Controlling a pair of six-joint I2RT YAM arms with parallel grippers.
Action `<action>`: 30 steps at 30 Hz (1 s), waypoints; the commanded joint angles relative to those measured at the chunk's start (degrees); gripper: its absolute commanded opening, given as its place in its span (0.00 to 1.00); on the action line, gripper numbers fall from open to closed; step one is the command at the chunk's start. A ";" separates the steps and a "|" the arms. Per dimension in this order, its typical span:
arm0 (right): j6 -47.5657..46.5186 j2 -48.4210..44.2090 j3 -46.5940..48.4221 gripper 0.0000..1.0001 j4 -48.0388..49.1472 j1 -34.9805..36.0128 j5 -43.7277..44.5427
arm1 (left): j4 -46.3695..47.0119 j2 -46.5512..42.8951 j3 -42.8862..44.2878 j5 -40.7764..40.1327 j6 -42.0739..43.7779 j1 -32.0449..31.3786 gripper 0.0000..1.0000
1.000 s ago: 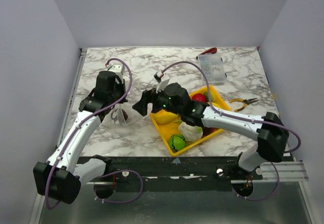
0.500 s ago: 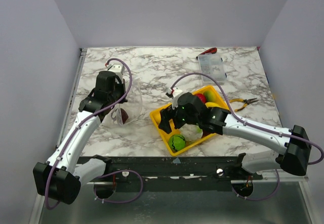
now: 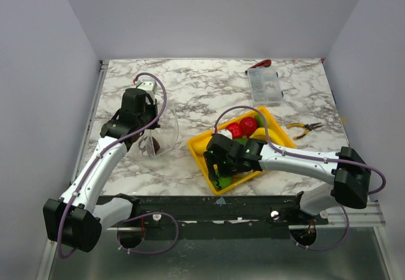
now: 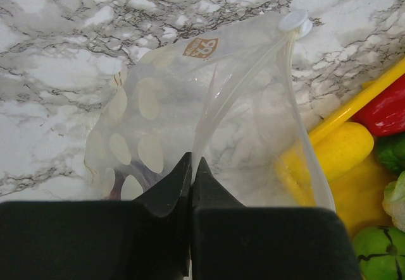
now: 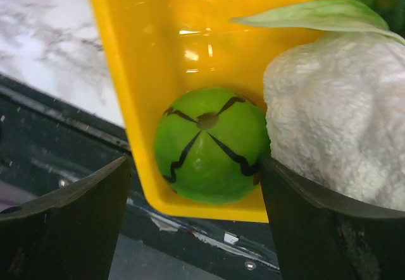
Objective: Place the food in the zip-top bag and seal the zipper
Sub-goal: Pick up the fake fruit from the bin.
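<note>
The zip-top bag (image 4: 190,97) lies on the marble; it also shows left of the tray in the top view (image 3: 158,134), with a dark purple piece (image 3: 154,145) inside. Its zipper (image 4: 253,78) runs up to a white slider (image 4: 295,21). My left gripper (image 4: 192,163) is shut on the bag's mouth edge. My right gripper (image 5: 195,161) is open and low in the near corner of the yellow tray (image 5: 158,46), its jaws either side of a green round fruit (image 5: 212,144). The white cauliflower (image 5: 342,128) touches the right finger. A red pepper (image 3: 235,130) and a banana (image 4: 329,150) lie in the tray.
A rigid clear compartment box (image 3: 263,85) stands at the back right with a red item (image 3: 262,63) behind it. Yellow-handled pliers (image 3: 304,127) lie right of the tray. The tray's near corner sits by the table's front edge (image 5: 63,128).
My right arm has swung from beside the bag back over the tray and come down around the green fruit. My left gripper has kept its hold on the bag.
</note>
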 commanded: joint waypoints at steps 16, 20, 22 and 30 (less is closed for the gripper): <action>10.16 6.45 -0.85 0.78 -4.27 2.89 15.28 | -0.62 0.15 0.90 -0.20 0.73 0.44 0.00; 9.59 5.75 -0.18 0.71 -4.43 2.98 16.76 | -0.71 0.05 0.83 -0.28 0.73 0.45 0.00; 9.74 4.94 0.32 0.61 -4.61 2.99 18.32 | -0.77 0.03 0.81 -0.28 0.72 0.48 0.00; 6.99 -2.68 0.52 0.20 2.54 3.04 22.87 | -0.72 -0.14 0.73 -0.47 0.81 0.46 0.00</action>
